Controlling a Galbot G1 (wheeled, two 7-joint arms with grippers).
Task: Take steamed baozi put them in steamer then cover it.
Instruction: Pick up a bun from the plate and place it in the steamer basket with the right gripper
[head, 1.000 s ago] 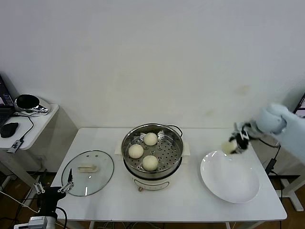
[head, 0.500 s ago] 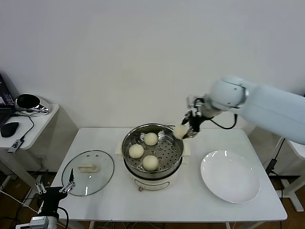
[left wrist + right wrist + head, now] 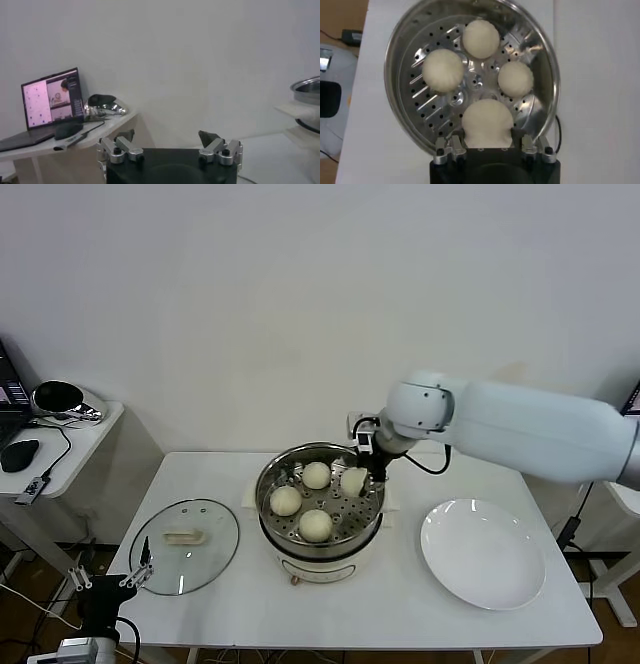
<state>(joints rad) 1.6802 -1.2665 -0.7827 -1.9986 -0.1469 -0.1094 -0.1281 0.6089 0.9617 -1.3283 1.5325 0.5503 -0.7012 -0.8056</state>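
Note:
The steamer stands mid-table on its cream base, and three steamed baozi lie on its perforated tray. My right gripper reaches in over the pot's right rim, shut on a fourth baozi. The right wrist view shows that baozi pinched in the right gripper just above the tray, beside the other three. The cover lies flat on the table left of the steamer. My left gripper hangs open off the table's front-left corner, shown empty as the left gripper.
A flat white plate sits right of the steamer. A side table at far left holds a laptop, a mouse and cables. The steamer's rim shows at the edge of the left wrist view.
My right arm swept left with the baozi from above the plate to the steamer and lowered it inside the rim. The left arm stayed put.

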